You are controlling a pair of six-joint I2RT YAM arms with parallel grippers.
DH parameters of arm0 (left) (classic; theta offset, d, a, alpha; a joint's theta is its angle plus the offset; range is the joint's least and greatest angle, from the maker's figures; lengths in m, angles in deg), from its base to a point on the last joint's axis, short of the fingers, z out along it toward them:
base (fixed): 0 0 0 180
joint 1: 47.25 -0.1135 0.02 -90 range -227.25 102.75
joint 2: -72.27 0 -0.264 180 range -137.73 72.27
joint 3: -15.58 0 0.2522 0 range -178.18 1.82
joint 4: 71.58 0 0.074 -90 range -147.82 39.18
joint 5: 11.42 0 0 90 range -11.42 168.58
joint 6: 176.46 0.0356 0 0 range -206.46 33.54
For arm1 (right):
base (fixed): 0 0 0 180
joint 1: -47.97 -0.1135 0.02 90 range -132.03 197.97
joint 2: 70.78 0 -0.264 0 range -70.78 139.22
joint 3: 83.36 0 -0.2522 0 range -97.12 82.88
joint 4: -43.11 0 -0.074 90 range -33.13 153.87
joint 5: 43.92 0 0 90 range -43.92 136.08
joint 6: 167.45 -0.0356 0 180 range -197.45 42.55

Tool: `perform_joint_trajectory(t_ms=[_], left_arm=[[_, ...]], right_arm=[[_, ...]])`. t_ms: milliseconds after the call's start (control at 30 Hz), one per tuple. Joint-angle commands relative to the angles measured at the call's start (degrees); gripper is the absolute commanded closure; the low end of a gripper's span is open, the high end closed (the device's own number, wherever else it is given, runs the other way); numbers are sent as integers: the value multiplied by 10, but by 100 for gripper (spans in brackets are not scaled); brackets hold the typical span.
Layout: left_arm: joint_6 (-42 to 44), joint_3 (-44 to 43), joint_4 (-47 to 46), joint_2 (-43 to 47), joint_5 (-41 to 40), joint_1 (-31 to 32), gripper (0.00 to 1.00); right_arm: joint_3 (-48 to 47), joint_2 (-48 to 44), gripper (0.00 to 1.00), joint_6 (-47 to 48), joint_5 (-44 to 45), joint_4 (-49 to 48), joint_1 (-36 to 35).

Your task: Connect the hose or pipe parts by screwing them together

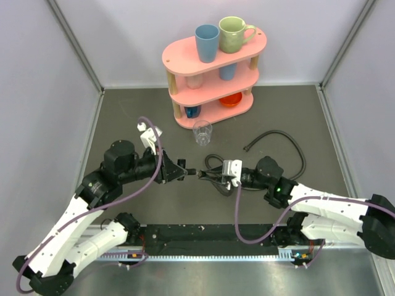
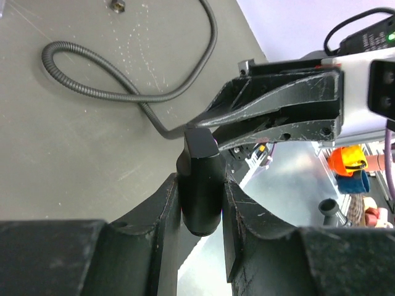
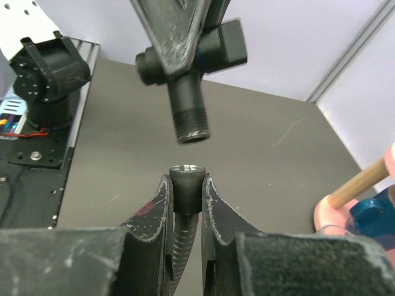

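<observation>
A black T-shaped pipe fitting [image 2: 200, 154] is clamped between the fingers of my left gripper [image 2: 202, 197], which is shut on it. From the right wrist view the fitting [image 3: 194, 55] hangs above, its threaded end [image 3: 190, 126] pointing down. Just under it is the knurled end nut [image 3: 186, 185] of a ribbed black hose [image 3: 183, 246], with my right gripper [image 3: 186, 180] shut on it. A small gap separates thread and nut, roughly in line. From above, the two grippers [image 1: 185, 171] [image 1: 208, 175] meet tip to tip at mid-table. The hose [image 1: 290, 139] trails off in a curve to the right.
A pink three-tier shelf [image 1: 185, 58] with mugs and cups stands at the back. A clear glass [image 1: 202, 132] stands just in front of it, close behind the grippers. A hose loop [image 1: 214, 161] lies by the right gripper. A black rail [image 1: 203, 234] runs along the near edge.
</observation>
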Motion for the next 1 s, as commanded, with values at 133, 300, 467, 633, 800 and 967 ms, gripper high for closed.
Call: perform_joint_trajectory(t_ms=[133, 300, 467, 633, 800, 967], left_arm=[[16, -45, 24, -33, 21, 1, 100], [4, -58, 35, -43, 10, 1, 100], [-2, -61, 36, -51, 9, 1, 100], [-7, -59, 44, -59, 2, 1, 100], [-22, -59, 44, -61, -6, 1, 100], [-46, -54, 43, -67, -7, 1, 100]], right_arm=[[-66, 5, 100, 120, 83, 65, -41], [-70, 12, 100, 138, 93, 65, -56], [-75, 10, 100, 157, 108, 75, -69], [-75, 8, 100, 166, 127, 72, -79], [-67, 6, 100, 172, 143, 58, -88], [-50, 0, 100, 174, 160, 32, -91]])
